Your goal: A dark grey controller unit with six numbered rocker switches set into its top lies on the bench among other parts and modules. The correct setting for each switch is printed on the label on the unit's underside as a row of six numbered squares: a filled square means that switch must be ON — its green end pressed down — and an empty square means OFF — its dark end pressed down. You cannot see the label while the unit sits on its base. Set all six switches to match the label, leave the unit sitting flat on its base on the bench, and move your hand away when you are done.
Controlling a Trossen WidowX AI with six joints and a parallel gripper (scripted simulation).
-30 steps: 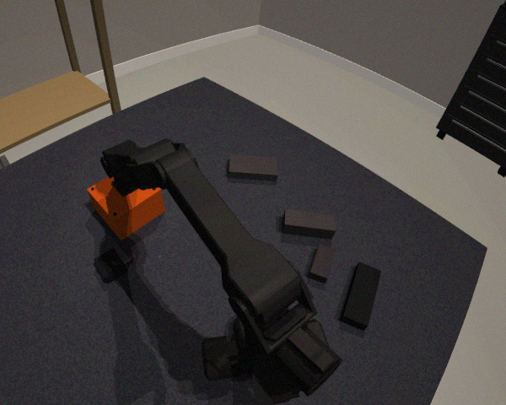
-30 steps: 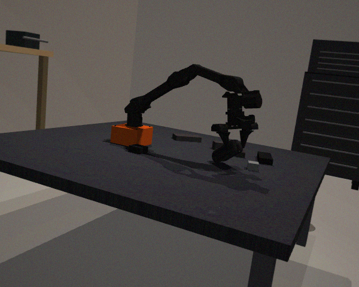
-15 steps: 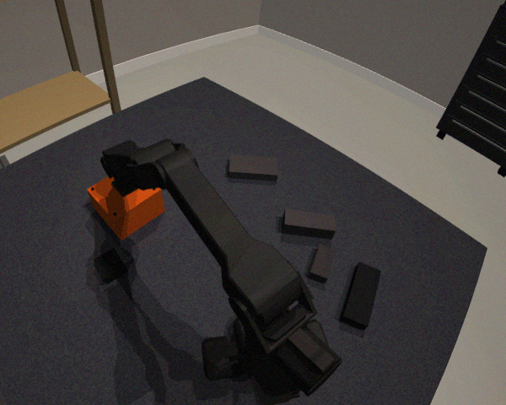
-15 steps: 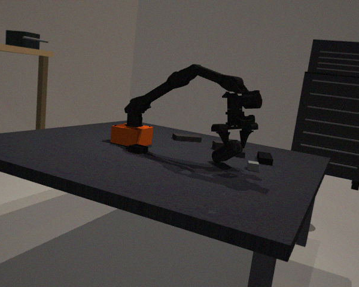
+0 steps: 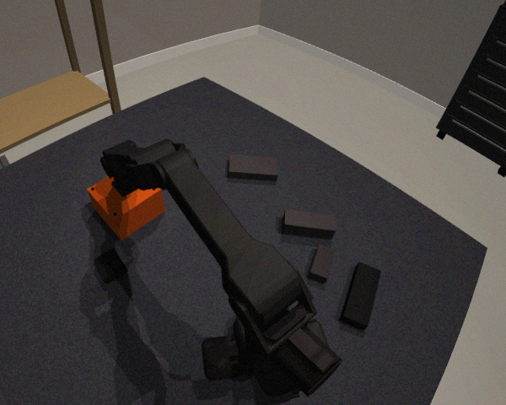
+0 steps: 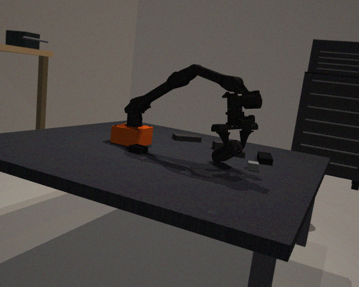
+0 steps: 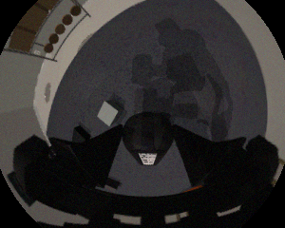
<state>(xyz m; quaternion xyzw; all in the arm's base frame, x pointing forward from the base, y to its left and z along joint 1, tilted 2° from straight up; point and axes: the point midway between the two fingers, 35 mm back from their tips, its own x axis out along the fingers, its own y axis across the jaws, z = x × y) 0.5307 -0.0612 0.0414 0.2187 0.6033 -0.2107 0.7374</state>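
1. The big arm makes a bridge from the orange block. There is a gap under it.
2. A small black block is in the way just beside the orange block.
3. Well apart from the orange block, the gripper holds the tipped dark box, filling the way between its fingers.
4. Farther from the orange block than that box, a pale block is in the way.
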